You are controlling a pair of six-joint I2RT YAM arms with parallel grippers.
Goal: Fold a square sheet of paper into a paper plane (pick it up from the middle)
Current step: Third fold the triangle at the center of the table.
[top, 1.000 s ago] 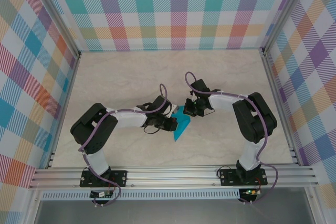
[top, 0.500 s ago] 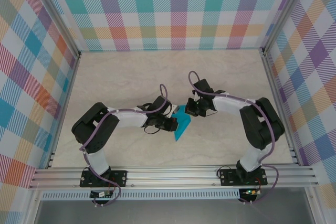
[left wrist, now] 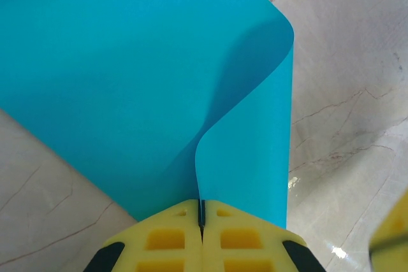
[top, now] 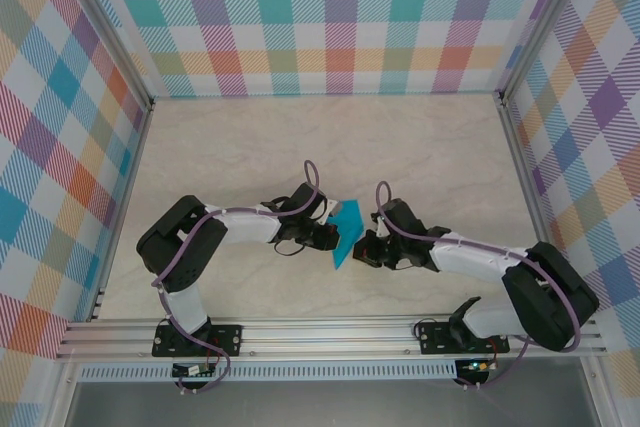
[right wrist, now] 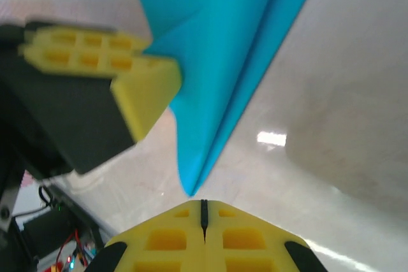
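Change: the right end effector point(top: 368, 250) has moved from the far-right side of the paper point(top: 347, 232) to its near-right side, and its arm now lies low and stretched out. The left end effector point(top: 328, 233) and the paper stay as before.
Left end effector: yellow fingers point(left wrist: 166, 240) pressed together on the paper's edge, pinching it.
Right end effector: fingers point(right wrist: 166, 240) pressed together with nothing between them. The paper's tip is just ahead, apart.
Paper, place: middle of the desk point(top: 240, 147), between the two end effectors.
Paper, material: thin, smooth, plain teal. It is folded in layers, and one flap curls up loosely.
Paper, shape: narrow, tapering to a point.
Paper, axis: runs far to near, slightly tilted, with the point toward the near edge and a little left.
Fingers, texture: yellow blocks with square pockets.
Desk, surface: pale marble pattern, glossy.
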